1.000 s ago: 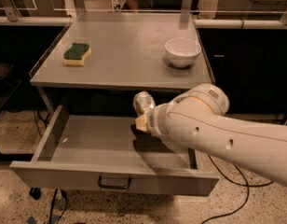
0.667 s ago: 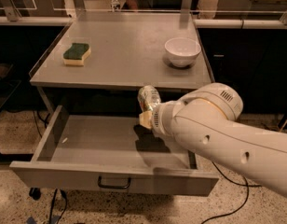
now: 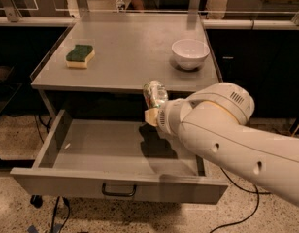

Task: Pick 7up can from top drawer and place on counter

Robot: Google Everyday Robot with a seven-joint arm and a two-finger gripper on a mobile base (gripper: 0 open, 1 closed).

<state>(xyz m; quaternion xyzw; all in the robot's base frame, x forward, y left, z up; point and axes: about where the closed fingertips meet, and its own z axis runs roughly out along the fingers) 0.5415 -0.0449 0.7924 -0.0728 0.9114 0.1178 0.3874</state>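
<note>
Hold at the counter (image 3: 125, 38) edge: the gripper (image 3: 154, 107) is clamped on the can (image 3: 155, 92) above the open drawer (image 3: 115, 152).
The can sits a little higher than a moment ago, now level with the counter's near lip, which lies just behind it. On the counter a bowl (image 3: 190, 53) stands at the right and a sponge (image 3: 80, 55) at the left; the arm (image 3: 222, 130) shades the drawer floor.

A: What sort of place is this?
B: A lab-like workroom. There is 1 grey metal tabletop (image 3: 125, 57) above an open drawer (image 3: 115, 152), a speckled hard floor (image 3: 13, 140), loose cables (image 3: 256, 194) and dark cabinets (image 3: 266, 67) behind.
A: And the gripper?
B: The gripper (image 3: 154, 108) hangs over the drawer by the tabletop's front edge, clasping a 7up can (image 3: 155, 93).
</note>
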